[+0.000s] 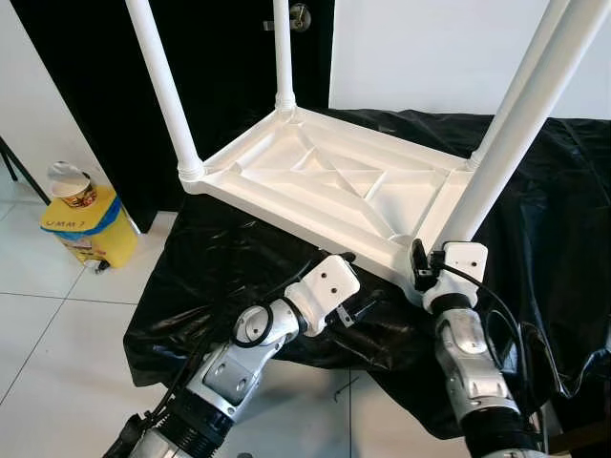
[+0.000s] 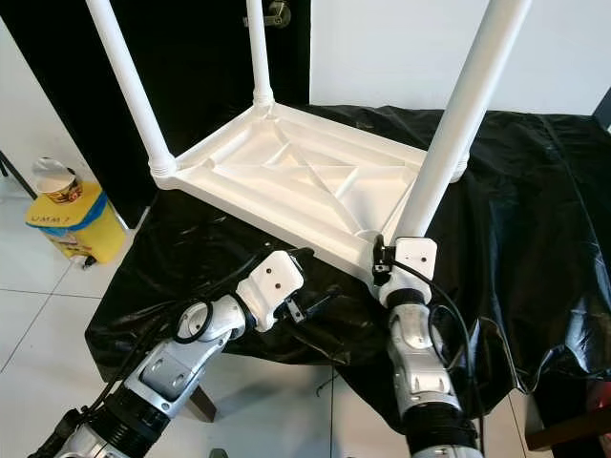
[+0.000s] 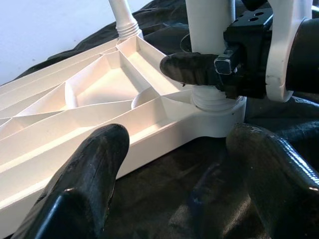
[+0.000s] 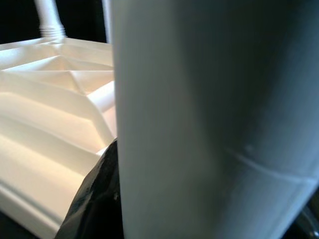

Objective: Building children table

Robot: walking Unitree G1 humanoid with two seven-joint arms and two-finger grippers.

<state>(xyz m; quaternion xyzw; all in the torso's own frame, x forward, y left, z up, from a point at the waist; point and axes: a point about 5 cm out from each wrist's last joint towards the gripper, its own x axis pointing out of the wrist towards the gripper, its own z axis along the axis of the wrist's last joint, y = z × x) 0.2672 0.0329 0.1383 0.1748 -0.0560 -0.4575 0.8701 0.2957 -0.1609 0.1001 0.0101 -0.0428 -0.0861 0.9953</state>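
Note:
A white plastic children's table (image 1: pixel 334 181) lies upside down on a black cloth (image 1: pixel 563 210), its legs pointing up. My right gripper (image 1: pixel 431 250) is shut on the near right leg (image 1: pixel 516 124), just above its threaded socket at the table's front corner. In the left wrist view one right finger (image 3: pixel 189 67) presses across that leg (image 3: pixel 209 25). My left gripper (image 3: pixel 179 144) hovers open over the cloth, low before the table's front edge and facing that same corner. Its fingers (image 3: pixel 94 174) hold nothing. The right wrist view is close on the leg (image 4: pixel 214 119).
A yellow bin (image 1: pixel 91 229) with a paper cup (image 1: pixel 72 181) on top stands on the white tiled floor at the left. Behind the table are a dark door and a white wall. The cloth hangs over the support's front edge.

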